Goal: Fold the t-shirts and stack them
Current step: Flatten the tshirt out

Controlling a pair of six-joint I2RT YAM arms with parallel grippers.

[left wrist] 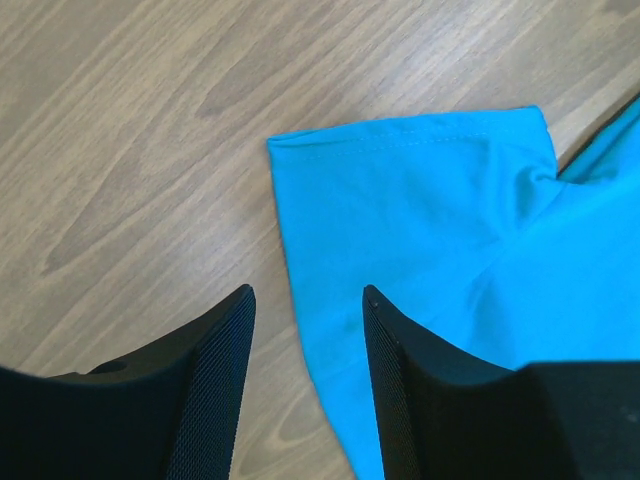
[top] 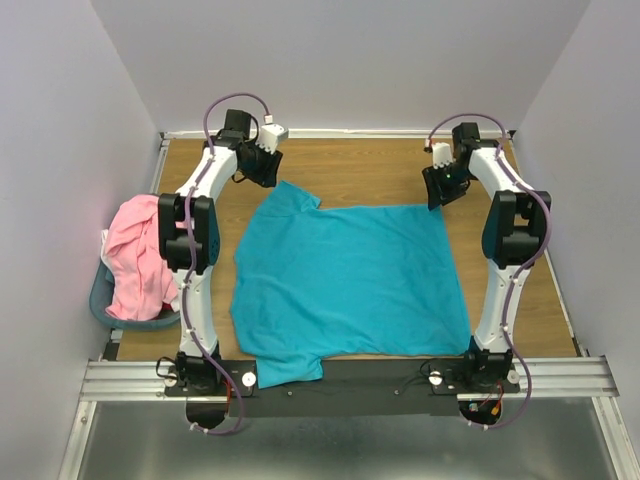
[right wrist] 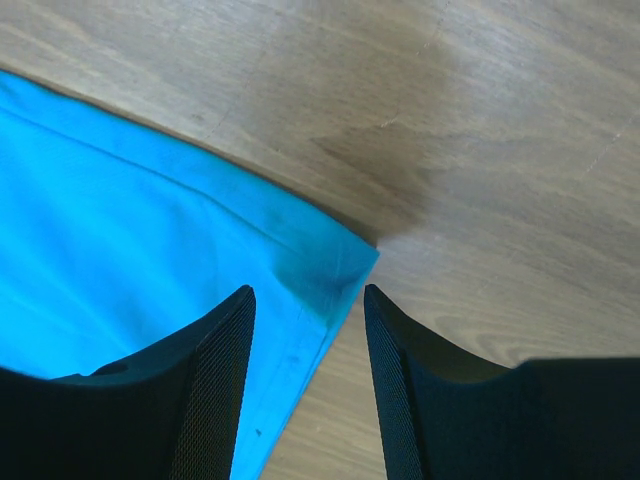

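Left gripper [left wrist: 305,295] and right gripper [right wrist: 308,292]: both spread, holding nothing.
They hover over the far sleeve and far hem corner of the teal t-shirt [top: 345,280], which lies flat on the counter [top: 370,165], probably laid out for folding. Pink t-shirt [top: 140,260] is bunched in the basket [top: 100,305], spilling over the rim.

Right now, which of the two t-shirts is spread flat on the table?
The teal t-shirt, laid out flat in the middle. The pink t-shirt sits bunched up in the basket at the left.
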